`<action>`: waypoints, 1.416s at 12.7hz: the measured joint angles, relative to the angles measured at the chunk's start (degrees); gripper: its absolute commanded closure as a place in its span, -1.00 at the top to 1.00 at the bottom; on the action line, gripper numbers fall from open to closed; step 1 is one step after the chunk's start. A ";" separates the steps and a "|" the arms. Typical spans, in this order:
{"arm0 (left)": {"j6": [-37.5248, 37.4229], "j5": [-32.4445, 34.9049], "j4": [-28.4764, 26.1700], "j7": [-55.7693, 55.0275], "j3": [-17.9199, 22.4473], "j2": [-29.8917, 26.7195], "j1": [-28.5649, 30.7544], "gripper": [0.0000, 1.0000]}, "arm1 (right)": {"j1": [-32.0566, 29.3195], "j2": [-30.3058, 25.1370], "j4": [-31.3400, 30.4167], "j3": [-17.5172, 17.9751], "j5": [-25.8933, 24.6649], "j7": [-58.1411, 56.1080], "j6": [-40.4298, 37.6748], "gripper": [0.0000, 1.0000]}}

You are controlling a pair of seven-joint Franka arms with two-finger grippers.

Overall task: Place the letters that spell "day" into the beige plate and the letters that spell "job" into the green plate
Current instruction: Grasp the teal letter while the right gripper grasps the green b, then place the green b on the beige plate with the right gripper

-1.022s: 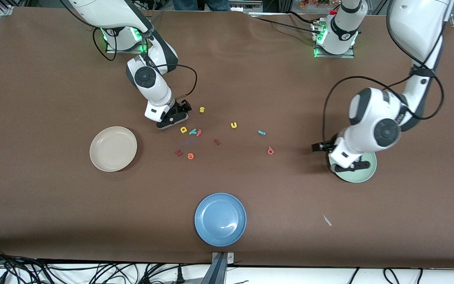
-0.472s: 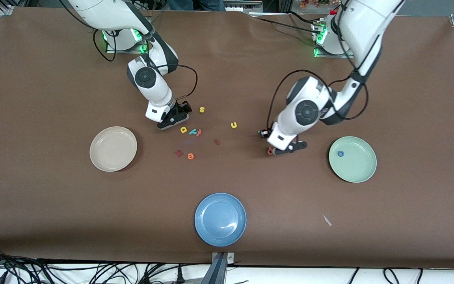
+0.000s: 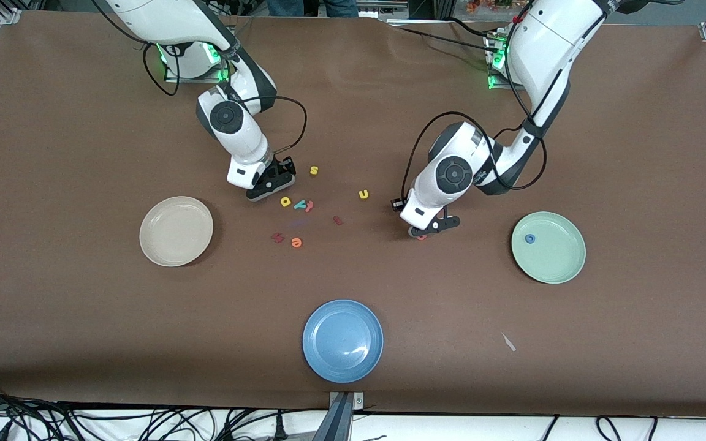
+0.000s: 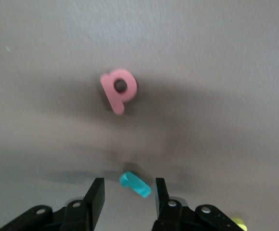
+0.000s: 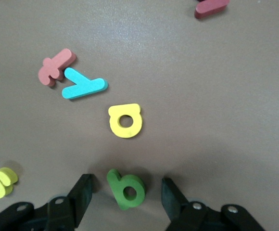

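The teal j [image 4: 135, 185] lies on the table between the fingers of my left gripper [image 4: 129, 186], which is open with a gap on each side. The salmon b [image 4: 119, 88] lies close by, half hidden under that gripper [image 3: 432, 225] in the front view. The green d [image 5: 126, 188] lies between the fingers of my open right gripper [image 5: 127, 185], untouched. Beside it are the yellow a [image 5: 125, 120] and the teal y [image 5: 84, 86]. The blue o [image 3: 530, 239] sits in the green plate [image 3: 564, 269]. The beige plate [image 3: 163, 251] holds nothing.
A blue plate [image 3: 328, 361] stands near the table's front edge. A yellow s [image 3: 314, 170], a yellow u [image 3: 363, 194], a salmon letter [image 5: 57, 66], two dark red letters [image 3: 337, 220] [image 3: 277, 237] and an orange one [image 3: 296, 243] lie scattered in the middle.
My left arm swung from over the green plate, leaving the blue o there, to the middle of the table over the teal j. Both grippers' fingers have narrowed. The right arm hardly moved.
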 measured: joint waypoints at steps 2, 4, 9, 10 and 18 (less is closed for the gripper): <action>0.00 1.71 0.35 0.00 0.00 -0.01 0.29 -0.03 | -0.03 -0.04 0.02 0.00 -0.07 -0.09 -0.01 -0.05; -0.02 2.55 0.29 0.03 -0.06 -0.01 0.16 -0.07 | -0.05 -0.11 0.05 0.00 -0.39 -0.51 -0.01 -0.37; -0.32 4.59 -0.15 0.07 -0.24 0.00 -0.28 -0.28 | -0.15 -1.16 0.12 0.25 -0.67 -0.85 -1.32 -0.67; -0.35 4.59 -0.15 0.07 -0.24 0.00 -0.38 -0.31 | -0.55 -1.61 0.30 0.23 -0.75 -1.60 -2.77 -0.67; -0.52 4.59 -0.36 0.08 -0.22 0.27 -1.41 -0.31 | -21.05 -11.84 1.98 -0.04 -1.20 -32.36 -15.86 -0.64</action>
